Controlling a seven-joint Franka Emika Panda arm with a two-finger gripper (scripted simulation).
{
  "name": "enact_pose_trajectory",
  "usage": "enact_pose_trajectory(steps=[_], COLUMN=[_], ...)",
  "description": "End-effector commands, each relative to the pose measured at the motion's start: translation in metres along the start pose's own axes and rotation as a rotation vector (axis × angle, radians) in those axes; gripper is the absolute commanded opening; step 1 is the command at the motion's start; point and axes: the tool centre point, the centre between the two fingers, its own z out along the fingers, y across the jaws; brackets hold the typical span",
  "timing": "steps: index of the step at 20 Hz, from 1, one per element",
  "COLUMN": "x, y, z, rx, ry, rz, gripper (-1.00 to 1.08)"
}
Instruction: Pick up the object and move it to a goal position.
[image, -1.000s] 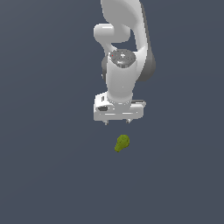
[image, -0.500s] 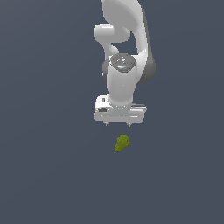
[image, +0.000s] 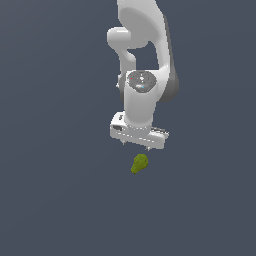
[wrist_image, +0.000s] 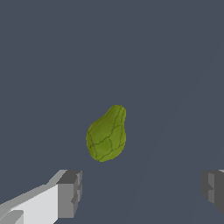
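In the exterior view the arm (image: 145, 55) runs off the top edge, so its base is out of sight. The gripper (image: 136, 144) shows only two short finger stubs below its white body. In the wrist view both fingers (wrist_image: 69, 192) are cut by the frame edges. The object's (wrist_image: 106, 134) underside is hidden.

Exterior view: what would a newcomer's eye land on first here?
The white arm fills the upper middle, its tool open and pointing down. Just below it lies the small olive-green object, alone on the plain dark grey floor; in the wrist view it sits ahead of the spread fingers.
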Motion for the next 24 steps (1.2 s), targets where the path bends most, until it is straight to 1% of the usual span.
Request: enact_pose_trajectory(steps=[1,24], x=[0.001,0.010], y=[-0.002,-0.018], z=[0.005,0.052], rx=[0.000,-0.011], ry=[-0.003,-0.017], rz=[0.069,0.675], gripper=[1.00,1.00])
